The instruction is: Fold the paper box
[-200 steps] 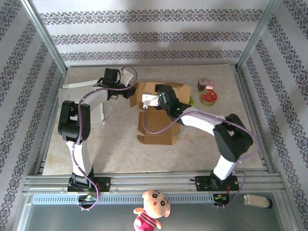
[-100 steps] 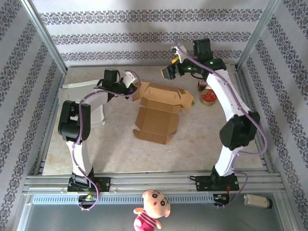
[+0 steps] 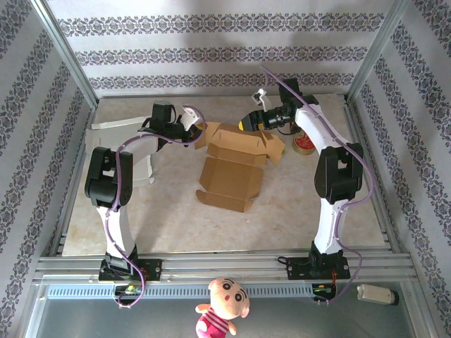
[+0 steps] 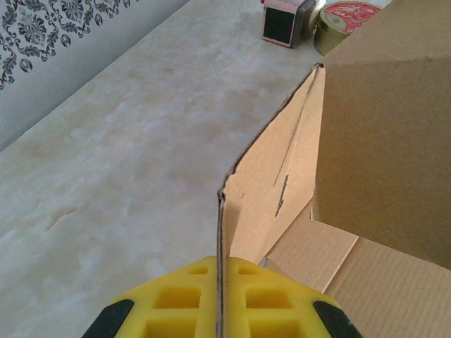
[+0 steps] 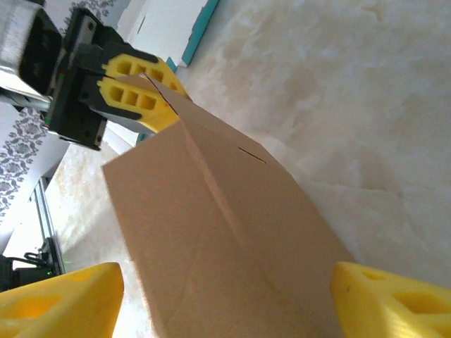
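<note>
Box [image 3: 236,158] sits mid counter [image 3: 176,218], approx half up: back walls raised, front lid flat. My left gripper [image 4: 218,310] pinches side flap [image 4: 271,183]; right gripper [image 3: 249,121] open, jaws astride far wall. Sides + lid left to do, imo.

box [image 3: 232,169]: brown corrugated cardboard, matt, faintly fibrous; raw fluted edge along the flap
table [image 3: 162,211]: pale marble-look top, smooth, slight sheen
left gripper [image 4: 220,271] fingers [image 4: 271,299]: yellow moulded plastic, matt, with square recesses
rail [image 3: 225,264]: bare aluminium, dull metallic shine
tin [image 3: 305,143]: metal, glossy red lid
doll [image 3: 224,304]: soft plush cloth
walls [image 3: 211,53]: patterned paper, matt
</note>
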